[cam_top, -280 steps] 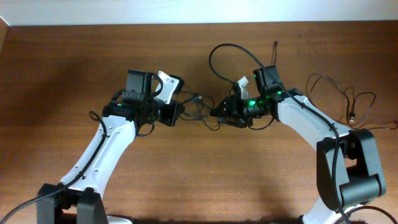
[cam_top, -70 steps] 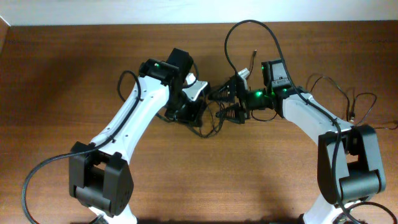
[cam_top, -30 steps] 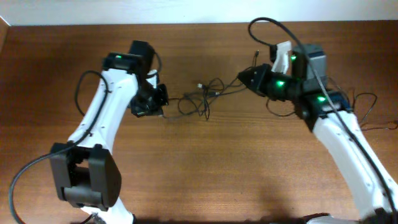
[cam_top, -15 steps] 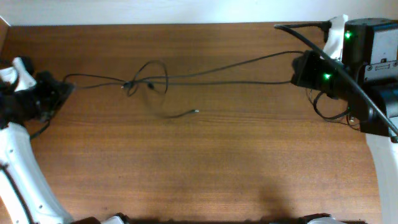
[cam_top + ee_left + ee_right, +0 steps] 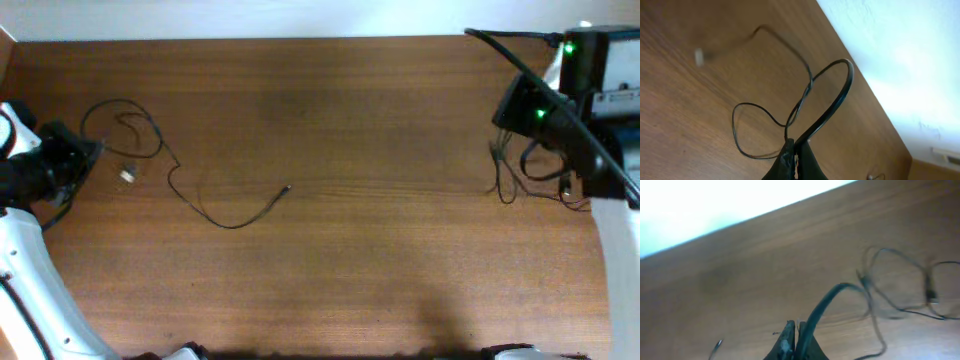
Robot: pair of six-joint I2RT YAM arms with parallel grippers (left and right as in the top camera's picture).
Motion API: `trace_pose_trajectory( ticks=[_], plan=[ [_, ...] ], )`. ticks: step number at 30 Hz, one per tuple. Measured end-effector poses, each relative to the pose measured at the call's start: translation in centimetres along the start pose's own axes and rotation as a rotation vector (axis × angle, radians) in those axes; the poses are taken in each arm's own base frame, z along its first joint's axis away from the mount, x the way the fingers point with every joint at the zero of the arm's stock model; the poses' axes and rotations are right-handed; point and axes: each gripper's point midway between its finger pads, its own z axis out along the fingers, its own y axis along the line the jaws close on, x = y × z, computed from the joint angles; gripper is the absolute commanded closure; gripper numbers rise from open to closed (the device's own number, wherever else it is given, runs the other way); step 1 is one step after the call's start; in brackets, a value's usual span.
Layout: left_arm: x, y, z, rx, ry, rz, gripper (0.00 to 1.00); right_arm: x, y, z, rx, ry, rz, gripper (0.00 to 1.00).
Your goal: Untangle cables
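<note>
Separation looks basically done: your left gripper is clamped on the looped cable sprawled far left, right gripper clenched on, I think, the bunched cable far right, so lay both down apart.

One table, wood, reddish-brown with a fine grain running along its length and a soft sheen; it fills almost the whole overhead view and shows as a slanting plane in both wrist views. One wall, pale and plain, running along the table's far edge, bright and washed out in the wrist views. One narrow wedge of lighter wood at the table's far left corner, meeting the wall.
</note>
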Motion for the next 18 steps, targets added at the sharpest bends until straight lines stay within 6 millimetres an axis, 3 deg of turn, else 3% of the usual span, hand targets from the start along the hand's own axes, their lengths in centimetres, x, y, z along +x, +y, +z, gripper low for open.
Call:
trace_pose_trajectory(
  ticks=[4, 6, 10, 14, 16, 18],
  plan=[
    [1.4, -1.5, 1.2, -0.006, 0.041, 0.062, 1.00, 1.4, 3.0, 2.3, -0.160, 0.109, -0.086, 0.96],
    [2.6, -2.6, 2.4, -0.003, 0.084, 0.115, 1.00, 1.7, 5.2, 2.2, -0.289, 0.132, -0.141, 0.96],
    [5.1, -3.6, 5.6, -0.035, 0.190, 0.184, 1.00, 1.6, 6.9, 1.5, -0.396, 0.125, -0.184, 0.96],
    [8.5, -4.7, 9.5, -0.043, 0.332, 0.293, 1.00, -1.4, 9.0, 0.8, -0.490, -0.012, -0.222, 0.96],
    [10.4, -5.1, 10.6, -0.047, 0.402, 0.350, 1.00, -2.5, 10.2, 0.1, -0.553, -0.061, -0.241, 0.96],
    [11.8, -5.7, 11.2, -0.037, 0.441, 0.400, 1.00, -4.8, 11.4, -0.7, -0.598, -0.174, -0.271, 0.96]
  ],
)
